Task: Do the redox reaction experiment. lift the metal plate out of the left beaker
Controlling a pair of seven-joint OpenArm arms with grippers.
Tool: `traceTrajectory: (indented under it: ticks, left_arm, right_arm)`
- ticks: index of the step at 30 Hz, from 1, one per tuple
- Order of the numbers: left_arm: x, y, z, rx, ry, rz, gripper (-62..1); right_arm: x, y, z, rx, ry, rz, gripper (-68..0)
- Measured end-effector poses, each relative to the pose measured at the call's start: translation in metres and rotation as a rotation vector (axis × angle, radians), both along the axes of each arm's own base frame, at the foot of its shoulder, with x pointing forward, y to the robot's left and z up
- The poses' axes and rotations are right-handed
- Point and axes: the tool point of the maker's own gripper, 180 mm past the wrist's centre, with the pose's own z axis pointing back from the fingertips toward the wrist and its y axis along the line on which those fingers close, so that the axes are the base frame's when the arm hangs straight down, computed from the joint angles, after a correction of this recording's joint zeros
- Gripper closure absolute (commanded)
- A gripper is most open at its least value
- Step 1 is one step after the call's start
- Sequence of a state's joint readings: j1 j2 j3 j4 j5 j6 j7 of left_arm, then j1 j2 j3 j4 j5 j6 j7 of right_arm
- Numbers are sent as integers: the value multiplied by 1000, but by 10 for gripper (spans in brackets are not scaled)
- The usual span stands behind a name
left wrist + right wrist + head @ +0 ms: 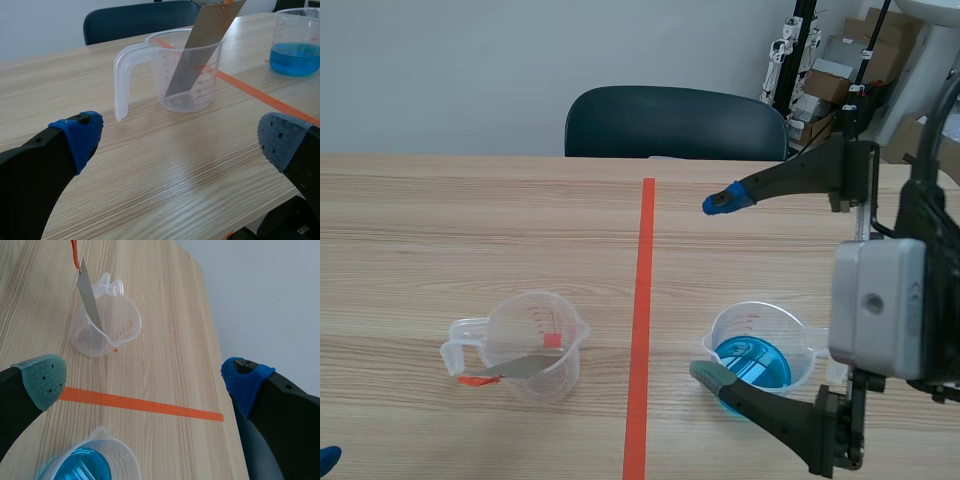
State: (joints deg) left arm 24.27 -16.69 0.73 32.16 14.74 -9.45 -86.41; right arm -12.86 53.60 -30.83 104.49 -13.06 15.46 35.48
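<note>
Metal plate [200, 45] aslant in beaker [155, 75], probably well ahead of released left end effector [182, 142].

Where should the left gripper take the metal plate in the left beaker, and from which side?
The upper end of the metal plate, where it sticks out above the left beaker. The plate leans, its lower end walled in, so only that end is free. The open left gripper would best come from above, one pad on each flat face.
</note>
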Motion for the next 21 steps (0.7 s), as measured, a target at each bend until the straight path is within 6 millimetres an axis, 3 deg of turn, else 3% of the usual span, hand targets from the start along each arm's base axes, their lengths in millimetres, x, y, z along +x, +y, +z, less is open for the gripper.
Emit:
traceTrajectory:
  ticks: [7,21]
  left_arm:
    - [0,0,0,0,-1,0,-623]
    - [0,0,0,0,-1,0,-623]
  right_arm:
    - [1,16,-26,-21,11,35,-656]
    - [1,56,-40,8,-2,100,-653]
